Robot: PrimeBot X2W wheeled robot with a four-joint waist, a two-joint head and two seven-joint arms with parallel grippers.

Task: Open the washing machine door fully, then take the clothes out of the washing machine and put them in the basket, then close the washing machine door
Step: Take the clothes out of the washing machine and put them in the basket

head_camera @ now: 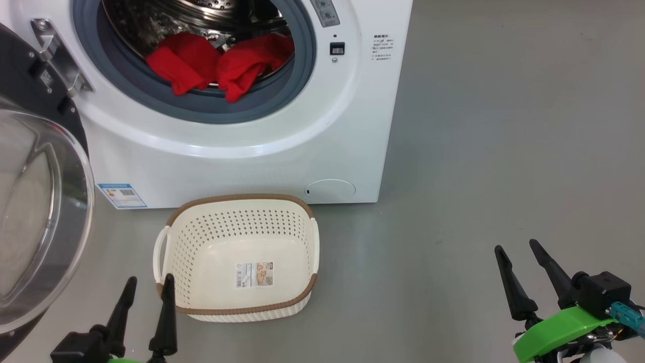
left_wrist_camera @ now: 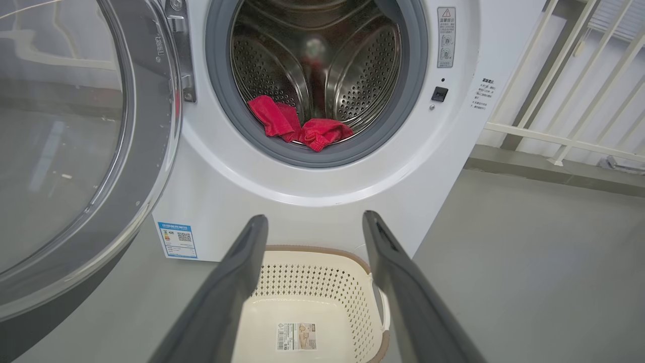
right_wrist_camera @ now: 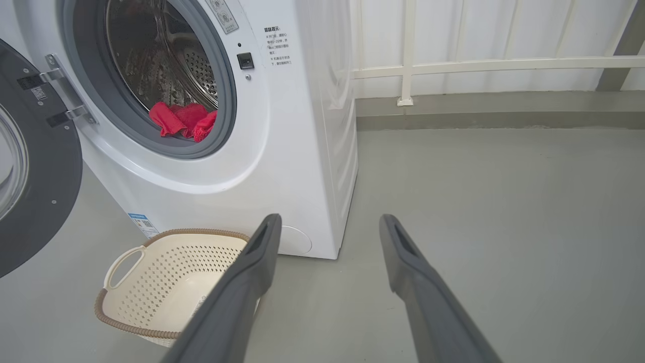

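The white washing machine (head_camera: 262, 141) stands with its door (head_camera: 35, 212) swung wide open to the left, the glass bowl facing me. Red clothes (head_camera: 221, 63) lie at the drum's front lip, draped onto the grey gasket; they also show in the left wrist view (left_wrist_camera: 297, 126) and the right wrist view (right_wrist_camera: 184, 121). The cream basket (head_camera: 239, 209) sits on the floor in front of the machine, with nothing in it but a sticker. My left gripper (head_camera: 149, 285) is open at the basket's near left corner. My right gripper (head_camera: 516, 247) is open over bare floor, far right of the basket.
Grey floor (head_camera: 504, 151) stretches to the right of the machine. A white railing (right_wrist_camera: 478, 65) and a low kerb run along the wall behind. The open door (left_wrist_camera: 75, 151) takes up the space at the left.
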